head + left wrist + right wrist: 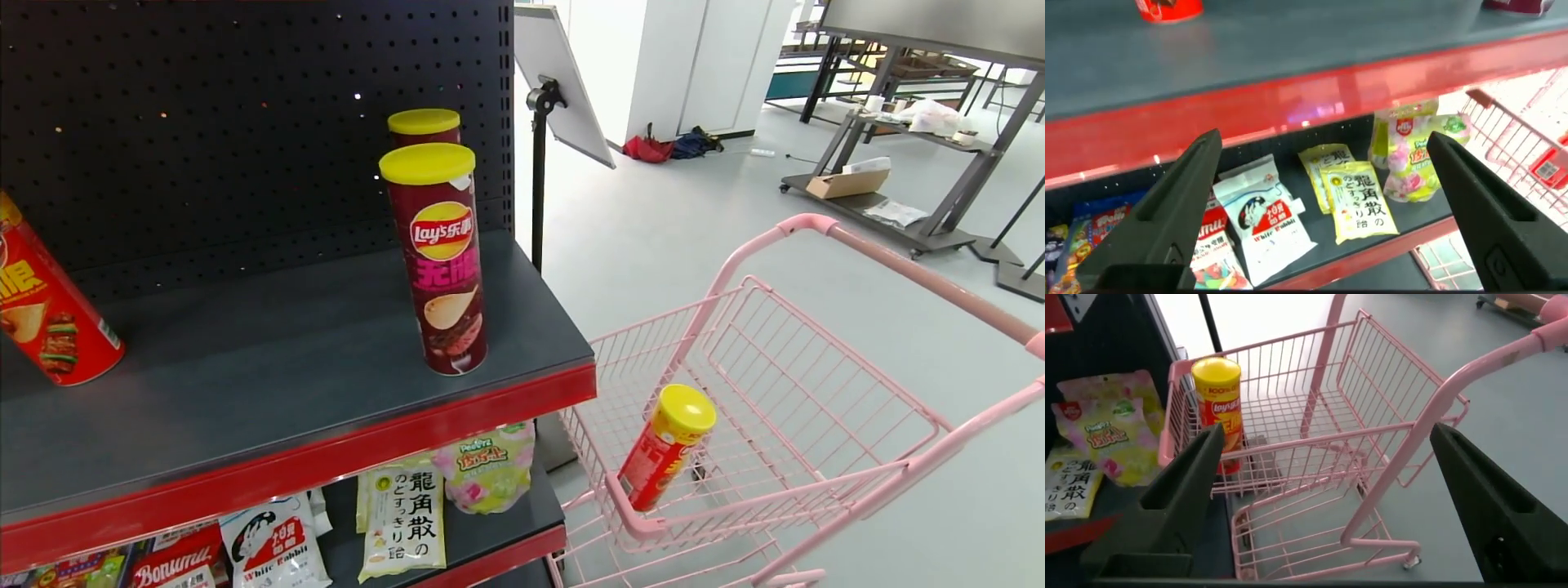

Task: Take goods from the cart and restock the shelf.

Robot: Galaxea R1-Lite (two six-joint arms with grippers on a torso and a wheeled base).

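The maroon can (441, 261) at the front of the shelf (286, 367) carries a round red-and-yellow logo with white lettering, and large pink characters below it. The red can (49, 314) at the shelf's left bears big yellow characters. The third can (1218, 404), in the cart (922, 278), has a band of lettering under its lid. On the lower shelf (490, 531), the sachet (404, 510) shows a column of black characters. The pink bag (488, 469) has lettering near its top, the white bag (273, 543) a red name band, and the red pack (175, 563) white lettering.

two maroon cans (441, 261) (424, 126), two red cans (49, 318) (665, 449) and one pink cart (922, 278).
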